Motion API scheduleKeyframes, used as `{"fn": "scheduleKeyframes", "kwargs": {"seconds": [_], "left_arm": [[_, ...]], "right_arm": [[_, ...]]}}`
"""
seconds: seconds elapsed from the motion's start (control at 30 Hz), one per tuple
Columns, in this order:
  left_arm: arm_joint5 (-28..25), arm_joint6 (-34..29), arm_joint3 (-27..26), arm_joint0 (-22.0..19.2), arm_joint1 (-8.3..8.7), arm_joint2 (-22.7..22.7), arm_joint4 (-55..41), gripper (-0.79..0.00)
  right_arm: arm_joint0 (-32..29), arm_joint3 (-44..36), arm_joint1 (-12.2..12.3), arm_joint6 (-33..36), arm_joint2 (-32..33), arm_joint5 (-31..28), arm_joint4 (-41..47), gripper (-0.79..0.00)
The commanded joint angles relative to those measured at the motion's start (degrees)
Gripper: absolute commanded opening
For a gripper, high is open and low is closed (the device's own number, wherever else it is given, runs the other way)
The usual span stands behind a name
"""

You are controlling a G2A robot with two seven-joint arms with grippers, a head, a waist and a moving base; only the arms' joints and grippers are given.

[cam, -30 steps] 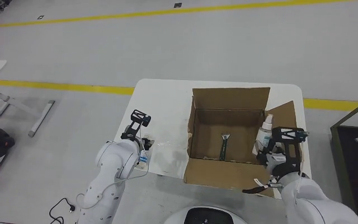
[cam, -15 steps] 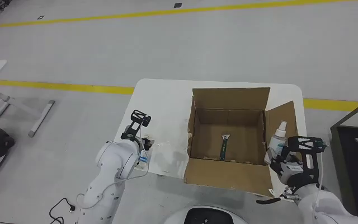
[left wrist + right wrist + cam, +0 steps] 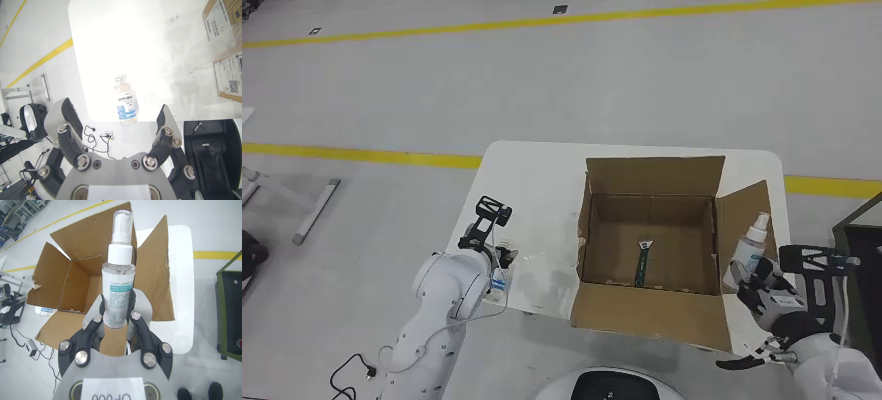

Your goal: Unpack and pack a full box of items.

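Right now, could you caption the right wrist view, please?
Right gripper clamps a spray bottle, with the open cardboard box beyond.

Brown box (image 3: 647, 312), white table (image 3: 532, 170), teal-labelled spray bottle (image 3: 118, 275).

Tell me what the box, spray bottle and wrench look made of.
Box: brown corrugated cardboard, matte; fluted edges show.
Spray bottle: clear glossy plastic, likely; white collar, paper-looking label.
Wrench: probably metal head, dark green handle; too small to confirm.
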Motion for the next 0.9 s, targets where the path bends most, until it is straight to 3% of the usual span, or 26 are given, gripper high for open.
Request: {"fn": "scheduleKeyframes", "kwargs": {"seconds": [0.0, 0.5, 0.87], "left_arm": [[0.0, 0.0, 0.0, 0.0, 0.0, 0.0, 0.0, 0.0], [0.0, 0.0, 0.0, 0.0, 0.0, 0.0, 0.0, 0.0], [0.0, 0.0, 0.0, 0.0, 0.0, 0.0, 0.0, 0.0]], "right_arm": [[-0.7, 0.04, 0.03, -1.09, 2.15, -0.62, 2.9, -0.785], [-10.94, 0.67, 0.7, -5.89, 21.02, -5.49, 17.37, -0.785], [-13.48, 8.06, 1.44, -4.34, 23.49, -8.9, 14.5, -0.785]]}}
